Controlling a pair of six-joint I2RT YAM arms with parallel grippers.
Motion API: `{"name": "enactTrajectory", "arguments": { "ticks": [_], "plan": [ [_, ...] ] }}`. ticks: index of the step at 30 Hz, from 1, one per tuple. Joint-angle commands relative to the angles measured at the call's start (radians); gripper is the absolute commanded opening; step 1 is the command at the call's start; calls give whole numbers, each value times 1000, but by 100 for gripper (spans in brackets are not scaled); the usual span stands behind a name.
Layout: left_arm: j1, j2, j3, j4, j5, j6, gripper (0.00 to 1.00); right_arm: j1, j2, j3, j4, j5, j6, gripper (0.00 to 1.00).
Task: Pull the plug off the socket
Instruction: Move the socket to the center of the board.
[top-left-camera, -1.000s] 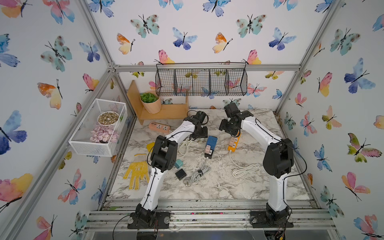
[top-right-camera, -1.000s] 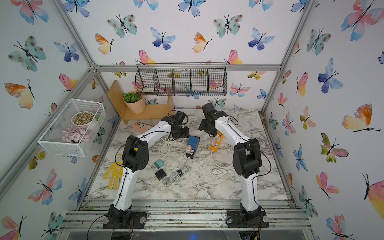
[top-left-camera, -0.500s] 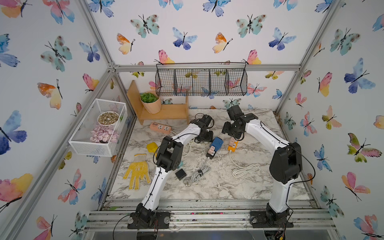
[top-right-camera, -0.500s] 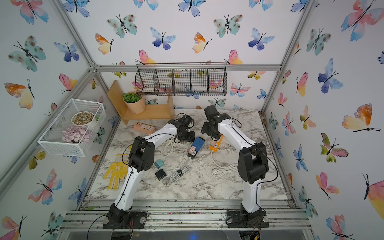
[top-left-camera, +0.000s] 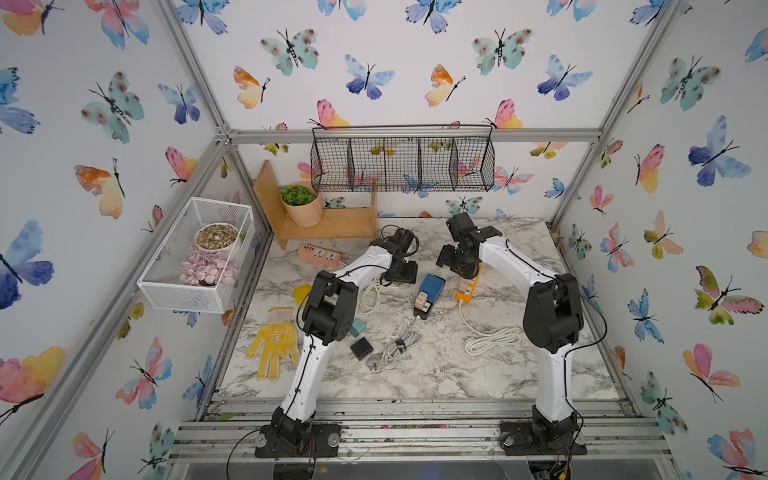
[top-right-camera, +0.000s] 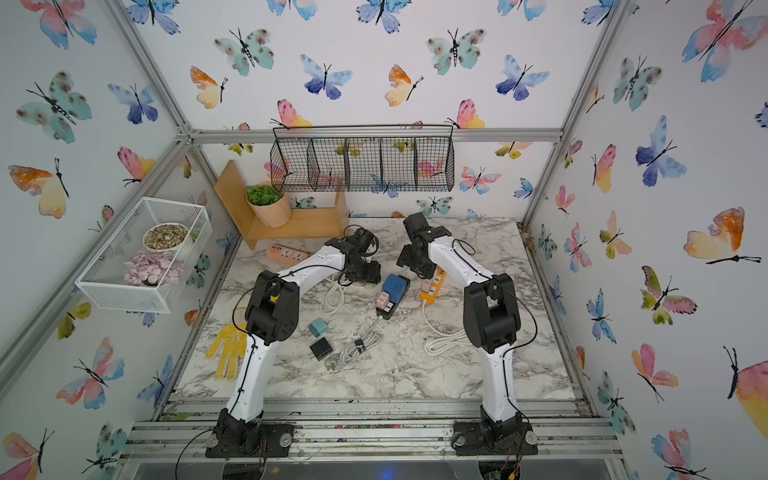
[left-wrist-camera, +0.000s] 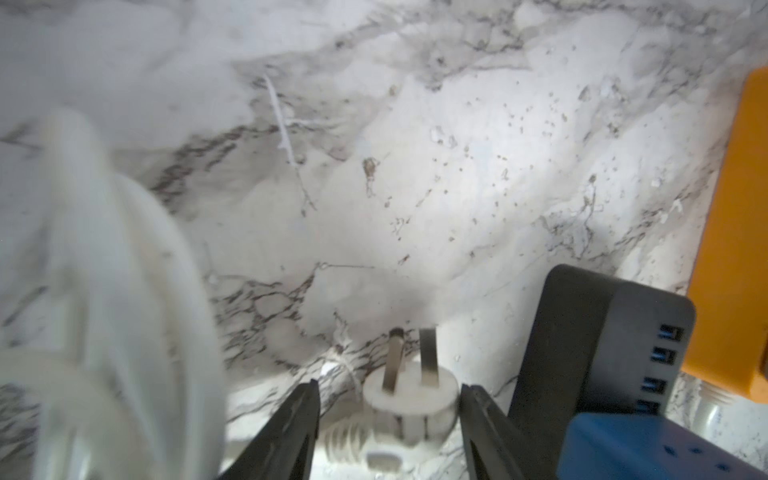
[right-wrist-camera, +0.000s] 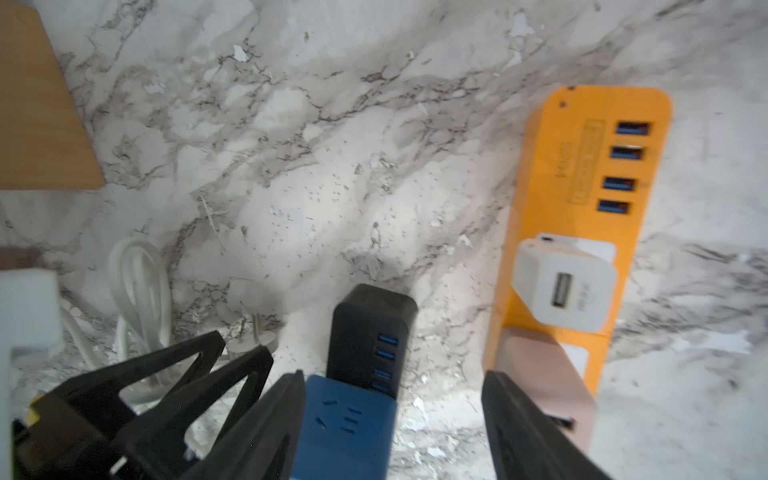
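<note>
Release: white plug (left-wrist-camera: 409, 395) lies clear of the blue socket block (right-wrist-camera: 349, 419).
My left gripper (left-wrist-camera: 388, 384) straddles the plug, fingers apart, prongs bare on the marble (left-wrist-camera: 415, 187); my right gripper (right-wrist-camera: 392, 374) stands spread, clear of that block. I'd lift both straight up, clear of the cord (right-wrist-camera: 141, 282).

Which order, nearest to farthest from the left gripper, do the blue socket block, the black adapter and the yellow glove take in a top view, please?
In a top view:
1. Blue socket block, right beside the left gripper, on the side toward the right arm.
2. Black adapter, on the marble nearer the robot's base.
3. Yellow glove, out at the table's left edge.
</note>
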Motion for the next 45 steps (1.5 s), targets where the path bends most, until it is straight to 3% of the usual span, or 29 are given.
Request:
{"name": "enactTrajectory", "arguments": {
  "ticks": [1,10,19,26,37,45],
  "plan": [
    [3,-120,-17,-7,-92,-22,59,-1,56,72,-73,-60,123,78],
    [3,-312,-172,30,-139,-65,60,1,198,199,-181,-196,305,84],
    [3,-396,-227,27,-137,-56,60,21,273,258,-237,-180,332,82],
    [3,-409,-231,23,-135,-48,59,28,281,224,-247,-142,332,75],
    [3,-422,-252,30,-128,-50,59,69,189,188,-292,-20,344,42],
    [3,-439,-270,39,-127,-49,59,101,54,42,-302,-5,448,39]
  ]
}}
